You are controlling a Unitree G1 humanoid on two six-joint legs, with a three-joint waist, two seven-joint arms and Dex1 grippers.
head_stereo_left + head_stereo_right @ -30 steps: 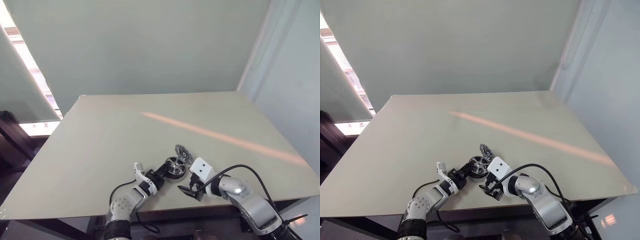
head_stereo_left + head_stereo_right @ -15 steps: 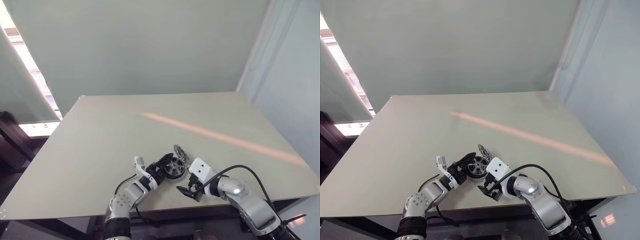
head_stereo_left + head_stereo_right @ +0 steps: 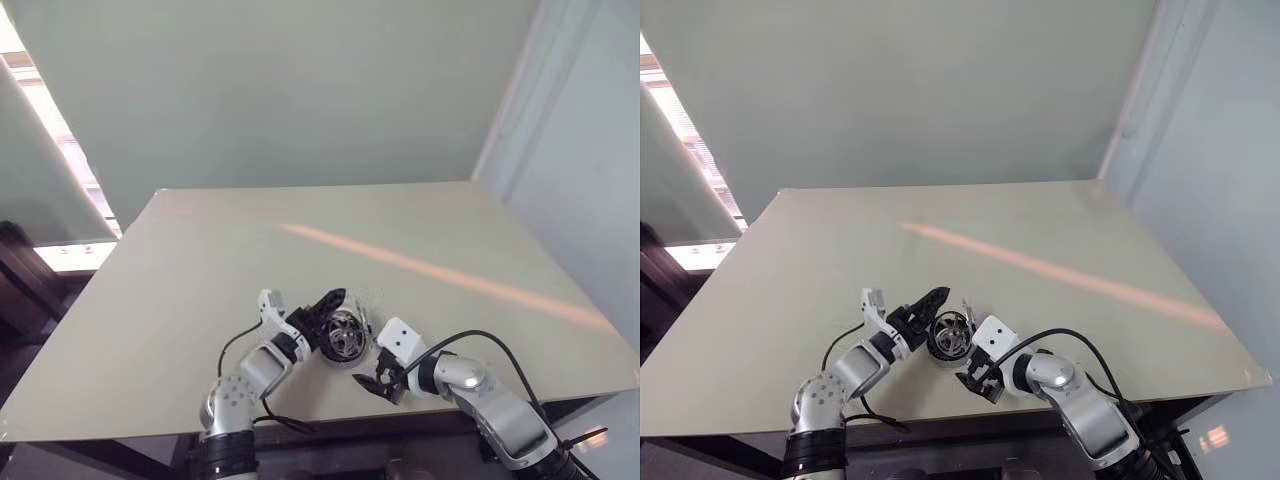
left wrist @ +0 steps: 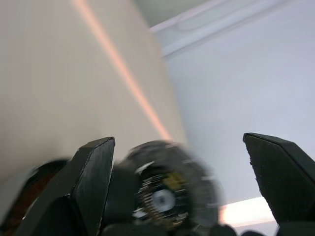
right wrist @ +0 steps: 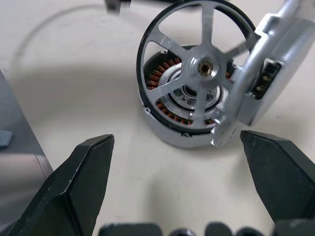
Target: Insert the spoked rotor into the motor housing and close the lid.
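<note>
- Pale green wall [image 3: 300, 90] rises behind a wide beige surface [image 3: 200, 260], and a faint orange streak of light [image 3: 440, 270] runs slantwise across the surface.
- All the parts sit together near the front edge of the surface, between the two arms.
- The motor housing [image 5: 167, 135], a shallow grey metal cup, stands upright on the surface just in front of the right gripper [image 5: 177, 137].
- The stator [image 5: 170, 112] lies inside the housing. Its copper windings show as a ring within the cup's wall, around a pale hub.
- The rotor [image 5: 203, 66], a thin silvery disc with six spokes, dark cut-outs and a dark rim, sits over the housing. It looks tilted and shifted toward the far side rather than lying flush in the cup.
- A grey block with a small connector [image 5: 266, 78] is against the rotor's edge on one side. I cannot tell what it belongs to.
- The right gripper has its two black fingers spread wide, with nothing between them. It is low over the surface and points at the housing from nearby without touching it.
- The left gripper [image 4: 178, 142] reaches in from the other side, above the housing, with its fingers also spread wide.
- In the left wrist view a blurred round part sits between those fingers. I cannot tell whether either finger touches it.
</note>
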